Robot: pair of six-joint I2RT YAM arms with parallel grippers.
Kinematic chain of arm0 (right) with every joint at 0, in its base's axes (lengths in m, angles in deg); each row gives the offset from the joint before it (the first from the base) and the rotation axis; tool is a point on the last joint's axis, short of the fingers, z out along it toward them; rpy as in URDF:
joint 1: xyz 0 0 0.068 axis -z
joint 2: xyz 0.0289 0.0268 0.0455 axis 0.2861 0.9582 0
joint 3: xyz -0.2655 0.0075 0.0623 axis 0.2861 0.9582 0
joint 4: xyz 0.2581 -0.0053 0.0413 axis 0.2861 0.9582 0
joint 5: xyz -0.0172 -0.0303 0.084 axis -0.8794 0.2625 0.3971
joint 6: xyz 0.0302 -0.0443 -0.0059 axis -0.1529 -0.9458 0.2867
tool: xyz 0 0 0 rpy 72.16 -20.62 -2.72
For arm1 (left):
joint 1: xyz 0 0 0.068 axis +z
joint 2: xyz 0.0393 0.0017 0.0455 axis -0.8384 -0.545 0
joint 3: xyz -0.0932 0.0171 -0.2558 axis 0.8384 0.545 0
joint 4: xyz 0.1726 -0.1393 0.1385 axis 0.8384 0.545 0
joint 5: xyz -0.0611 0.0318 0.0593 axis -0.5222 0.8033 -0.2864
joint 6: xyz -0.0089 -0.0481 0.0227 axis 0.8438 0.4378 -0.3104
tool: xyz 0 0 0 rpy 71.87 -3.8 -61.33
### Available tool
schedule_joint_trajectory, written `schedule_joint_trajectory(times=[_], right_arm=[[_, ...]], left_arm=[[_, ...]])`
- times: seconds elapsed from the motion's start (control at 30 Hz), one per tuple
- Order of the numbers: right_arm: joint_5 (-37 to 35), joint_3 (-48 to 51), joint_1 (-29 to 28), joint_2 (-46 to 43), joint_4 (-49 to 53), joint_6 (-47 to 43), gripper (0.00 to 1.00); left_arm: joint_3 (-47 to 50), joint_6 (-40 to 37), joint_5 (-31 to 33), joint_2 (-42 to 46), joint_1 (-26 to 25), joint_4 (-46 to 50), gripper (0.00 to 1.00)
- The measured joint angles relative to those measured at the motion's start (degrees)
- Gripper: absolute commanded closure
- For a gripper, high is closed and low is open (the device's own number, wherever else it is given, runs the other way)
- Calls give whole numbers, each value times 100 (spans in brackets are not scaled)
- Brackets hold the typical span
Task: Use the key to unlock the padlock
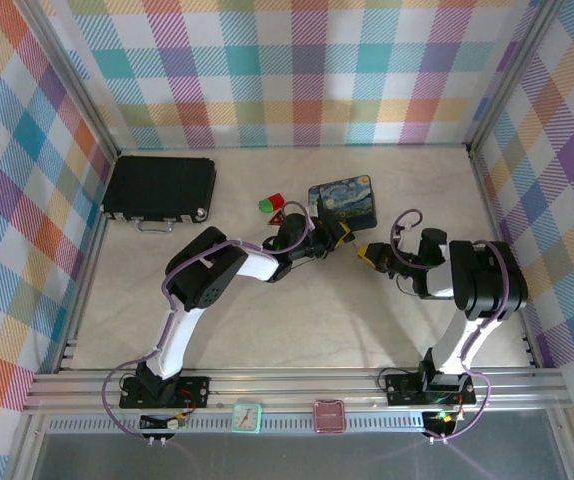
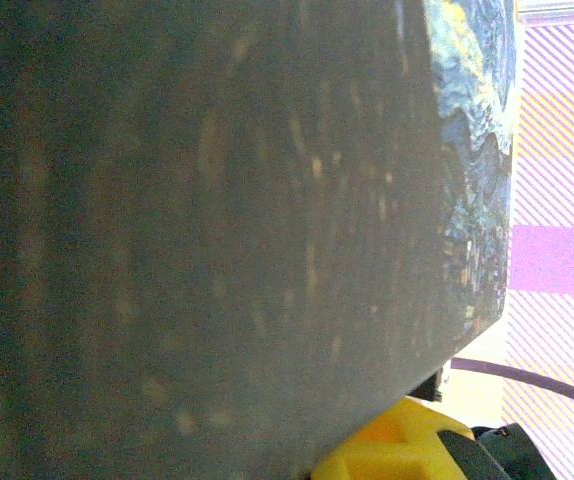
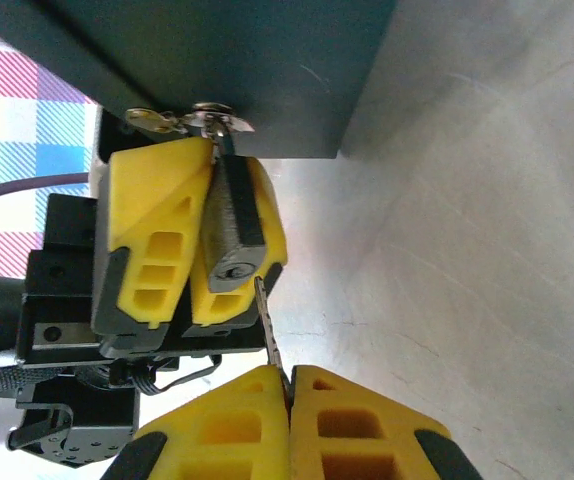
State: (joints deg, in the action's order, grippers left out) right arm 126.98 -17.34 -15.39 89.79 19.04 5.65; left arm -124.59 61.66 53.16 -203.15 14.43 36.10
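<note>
In the right wrist view the small dark padlock (image 3: 229, 225) is pinched between the yellow fingers of my left gripper (image 3: 202, 200), keyhole end facing my right gripper (image 3: 289, 372). Its silvery shackle (image 3: 212, 115) lies against the dark side of the blue painted tin (image 3: 247, 60). My right gripper is shut on the key (image 3: 270, 325). The thin shaft rises from its fingertips, and the tip sits just right of the keyhole at the padlock's lower edge. From above, the left gripper (image 1: 342, 237) and right gripper (image 1: 364, 251) meet tip to tip just below the tin (image 1: 343, 200).
A black case (image 1: 159, 187) lies at the back left. Small red and green blocks (image 1: 272, 204) sit left of the tin. In the left wrist view the tin (image 2: 472, 150) is blurred and very close, above one yellow finger (image 2: 397, 450). Plaid walls enclose the table.
</note>
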Motion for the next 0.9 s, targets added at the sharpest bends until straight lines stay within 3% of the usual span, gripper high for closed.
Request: schedule_joint_trajectory(times=[0.67, 0.9], right_arm=[[-24, -122, -345, 94, -52, 11, 100], [-284, -55, -352, -389, 501, -162, 100]], left_arm=[[17, -151, 61, 2, -50, 9, 100], [59, -153, 59, 57, -50, -11, 100]])
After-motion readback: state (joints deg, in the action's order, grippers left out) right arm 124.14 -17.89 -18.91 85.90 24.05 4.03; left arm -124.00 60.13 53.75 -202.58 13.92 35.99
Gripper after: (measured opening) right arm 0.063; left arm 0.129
